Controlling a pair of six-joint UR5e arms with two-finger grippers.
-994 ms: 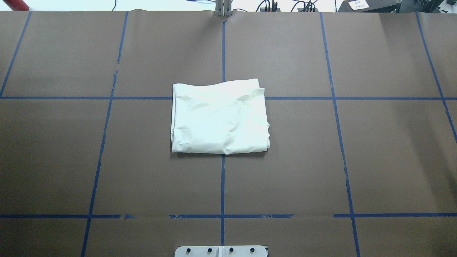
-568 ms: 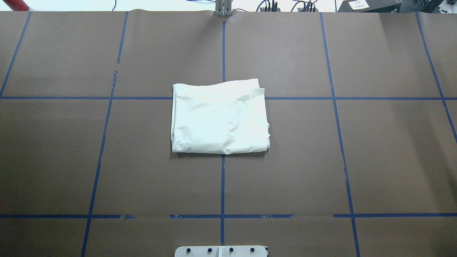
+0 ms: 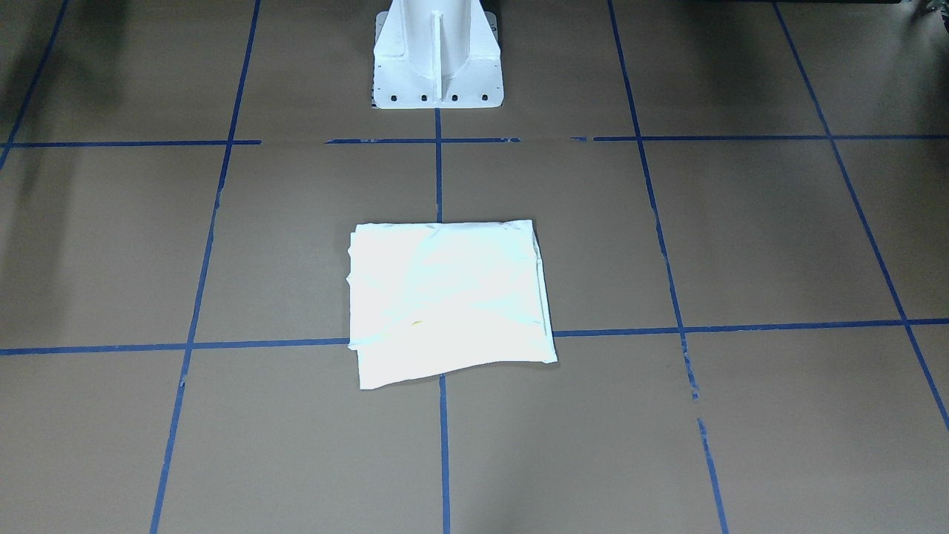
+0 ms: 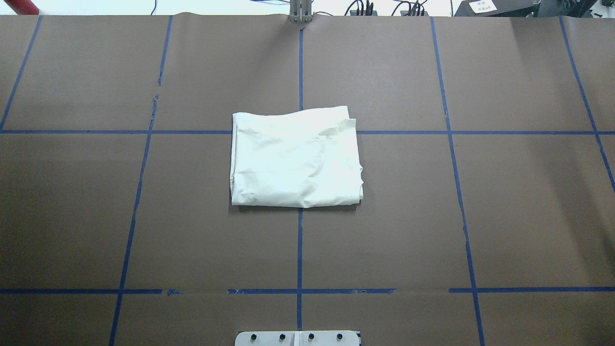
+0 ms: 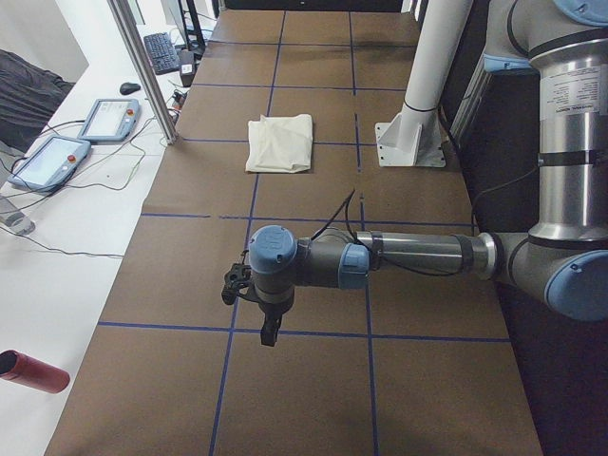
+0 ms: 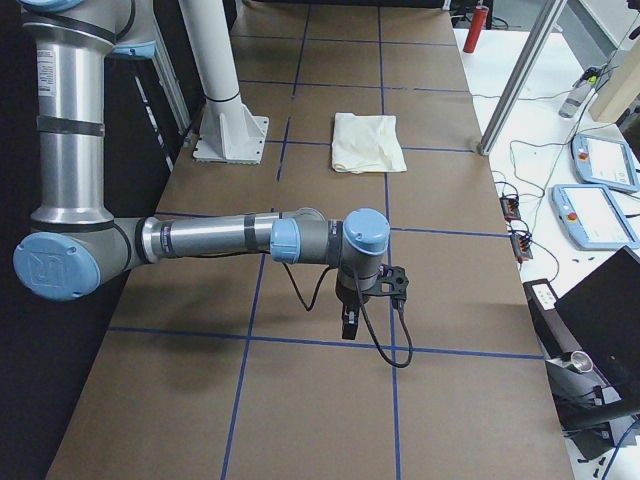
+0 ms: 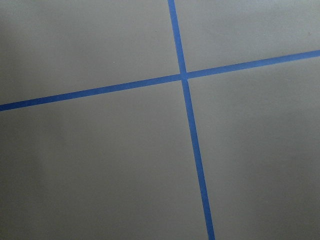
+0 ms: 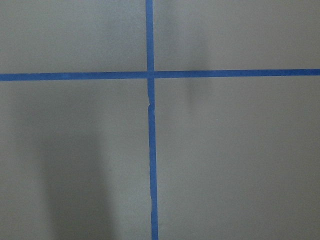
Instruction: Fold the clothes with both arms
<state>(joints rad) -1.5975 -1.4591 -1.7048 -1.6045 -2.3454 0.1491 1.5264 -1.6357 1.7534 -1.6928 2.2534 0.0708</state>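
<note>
**newbie:** Is this fold done? Where is everything?

**regular:** The cream-white cotton shirt (image 4: 295, 158) lies flat as a rough square packet, plain side up. It sits mid-way along the brown paper-covered worktop (image 4: 432, 216), over a crossing of blue tape lines (image 4: 299, 250). Both arms hang well apart from it. The left fingers (image 5: 270, 331) and right fingers (image 6: 348, 325) point down over bare paper with nothing dangling from them. I can't tell if they're open or closed. It looks basically finished to me. If you tidy up, go for the robot's-right edge where layers peek out. Pinch every layer low and move both arms together so the packet doesn't slide open.
</note>
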